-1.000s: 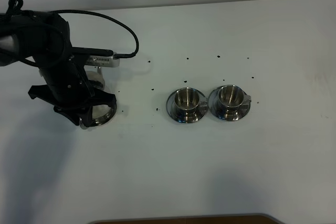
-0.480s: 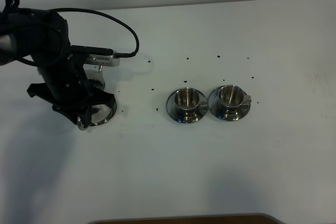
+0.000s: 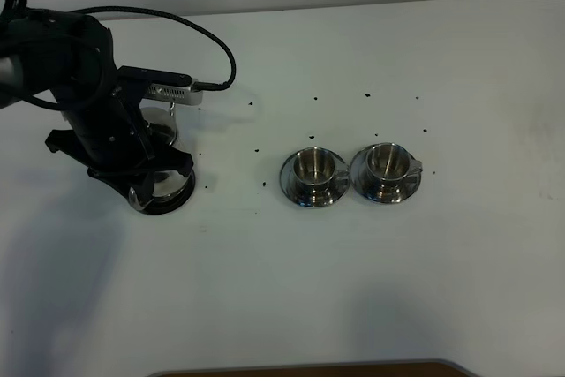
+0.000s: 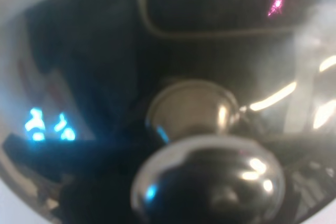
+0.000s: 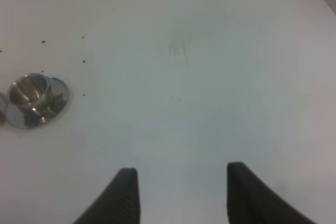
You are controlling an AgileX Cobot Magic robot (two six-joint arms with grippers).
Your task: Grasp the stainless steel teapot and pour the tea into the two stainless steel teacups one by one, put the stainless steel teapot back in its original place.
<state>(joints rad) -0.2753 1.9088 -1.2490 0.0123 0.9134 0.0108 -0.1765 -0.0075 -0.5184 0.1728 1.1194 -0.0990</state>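
Note:
The stainless steel teapot (image 3: 162, 131) is held in my left gripper at the left of the table, mostly hidden under my left arm. Its domed lid and round knob (image 4: 207, 182) fill the left wrist view, very close and blurred. The rim of a round steel saucer (image 3: 178, 192) shows under the arm. My left gripper's fingers are closed on the teapot. The two teacups (image 3: 313, 167) (image 3: 387, 162) stand side by side on their saucers at the table's middle; no tea shows. My right gripper (image 5: 184, 192) is open and empty above bare table, with one cup (image 5: 32, 91) far off.
Small dark specks (image 3: 256, 149) lie scattered on the white table between the teapot and the cups. A black cable (image 3: 221, 50) loops from the left arm over the table. A brown edge (image 3: 309, 368) shows at the table's front.
My left arm has shifted slightly toward the back left with the teapot. The cups have not moved.

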